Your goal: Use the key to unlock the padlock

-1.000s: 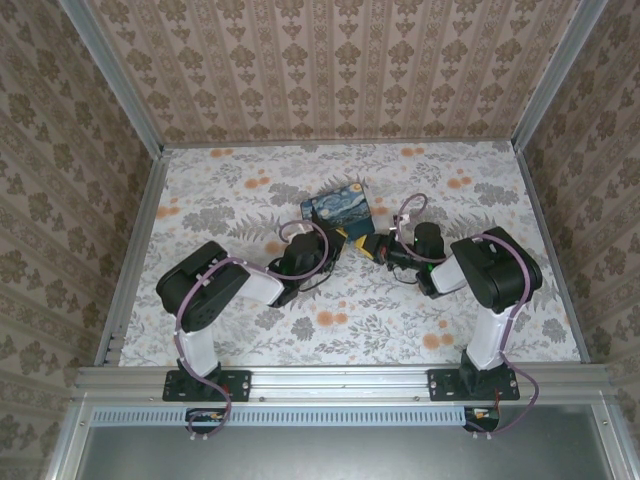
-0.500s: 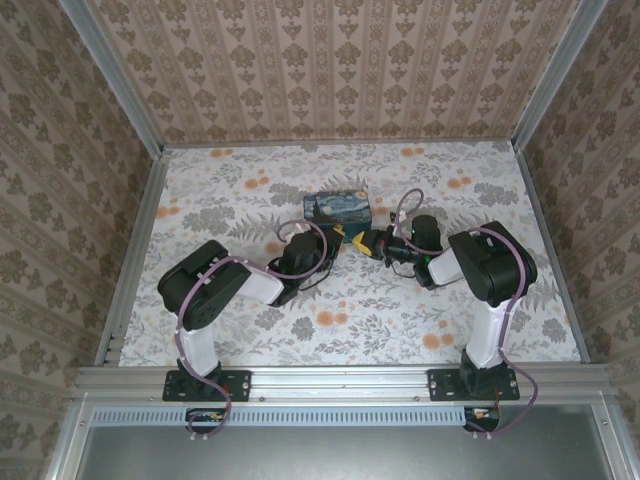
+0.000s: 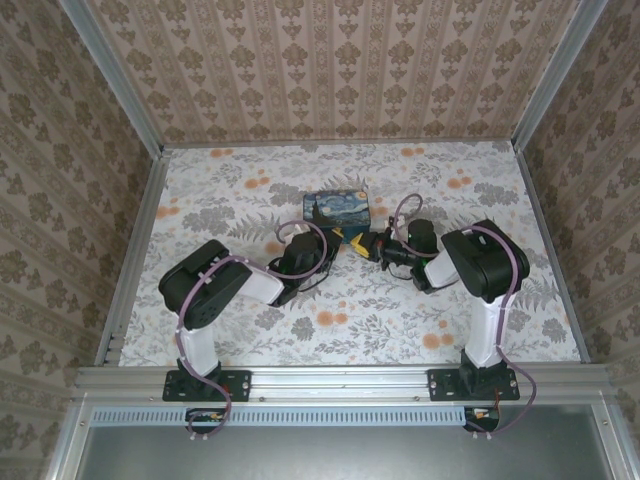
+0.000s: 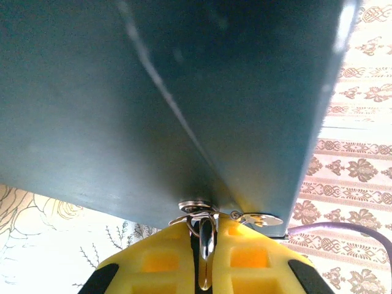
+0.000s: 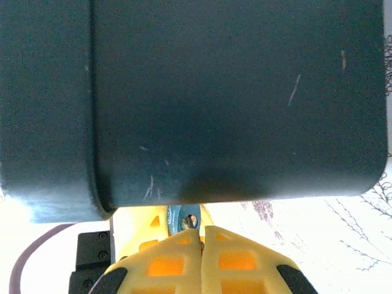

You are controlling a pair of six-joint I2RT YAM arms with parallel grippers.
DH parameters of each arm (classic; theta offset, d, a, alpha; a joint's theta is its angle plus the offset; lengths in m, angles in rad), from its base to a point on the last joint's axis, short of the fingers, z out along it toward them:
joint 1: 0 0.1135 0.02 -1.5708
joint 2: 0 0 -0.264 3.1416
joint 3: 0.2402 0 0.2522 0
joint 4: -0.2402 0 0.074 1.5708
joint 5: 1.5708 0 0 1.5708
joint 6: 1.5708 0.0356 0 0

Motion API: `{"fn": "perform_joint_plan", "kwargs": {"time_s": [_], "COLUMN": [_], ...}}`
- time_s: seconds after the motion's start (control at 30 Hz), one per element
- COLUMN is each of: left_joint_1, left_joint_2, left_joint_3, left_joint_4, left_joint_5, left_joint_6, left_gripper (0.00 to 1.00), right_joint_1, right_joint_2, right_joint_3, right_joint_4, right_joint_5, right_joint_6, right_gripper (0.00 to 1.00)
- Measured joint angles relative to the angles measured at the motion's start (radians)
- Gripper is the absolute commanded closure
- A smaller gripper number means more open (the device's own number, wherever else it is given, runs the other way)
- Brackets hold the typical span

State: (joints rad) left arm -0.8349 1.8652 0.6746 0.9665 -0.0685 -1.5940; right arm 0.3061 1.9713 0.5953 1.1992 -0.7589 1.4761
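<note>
Yellow-fingered left gripper (image 4: 205,231) pinches narrowly on pale metal, seemingly the padlock (image 5: 179,217) shackle, beneath the blue box (image 3: 337,207). Its blue body sits right at the facing right gripper (image 5: 201,231), whose jaws are pressed together; any key is hidden.

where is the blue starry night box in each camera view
top external: the blue box sits centrally on the floral table cover, slightly toward the far edge.
left wrist: its dark side spans the top, above the yellow fingers.
right wrist: its dark face spans the top, above the yellow fingers.
shared landmark: the floral table cover, bottom left in the left wrist view, bottom right in the right wrist view.
</note>
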Motion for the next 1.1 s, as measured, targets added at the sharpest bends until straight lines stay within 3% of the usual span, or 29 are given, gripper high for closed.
{"fn": "perform_joint_plan", "kwargs": {"time_s": [0.1,0.3,0.43,0.5,0.6,0.8,1.1], "left_joint_1": [0.000,0.000,0.000,0.000,0.000,0.001,0.010], "left_joint_2": [0.012,0.017,0.020,0.023,0.025,0.034,0.050], "left_joint_3": [0.000,0.000,0.000,0.000,0.000,-0.001,-0.001], "left_joint_4": [0.008,0.030,0.034,0.035,0.036,0.037,0.146], "left_joint_5": [0.005,0.032,0.051,0.052,0.044,0.014,0.013], "left_joint_6": [-0.007,-0.019,-0.026,-0.027,-0.027,-0.027,-0.027], "left_gripper": [1.00,1.00,1.00,1.00,1.00,1.00,1.00], "right_joint_1": [0.000,0.000,0.000,0.000,0.000,-0.001,-0.018], "right_joint_2": [-0.023,-0.159,-0.184,-0.177,-0.138,-0.027,-0.018], "right_joint_3": [0.005,0.045,0.045,0.044,0.028,0.016,0.027], "right_joint_4": [-0.071,-0.396,-0.449,-0.434,-0.332,-0.105,-0.018], "right_joint_5": [0.001,0.034,0.046,0.045,0.039,0.019,-0.014], "right_joint_6": [-0.077,-0.484,-0.656,-0.670,-0.610,-0.307,-0.024], "right_gripper": [1.00,1.00,1.00,1.00,1.00,1.00,1.00]}}
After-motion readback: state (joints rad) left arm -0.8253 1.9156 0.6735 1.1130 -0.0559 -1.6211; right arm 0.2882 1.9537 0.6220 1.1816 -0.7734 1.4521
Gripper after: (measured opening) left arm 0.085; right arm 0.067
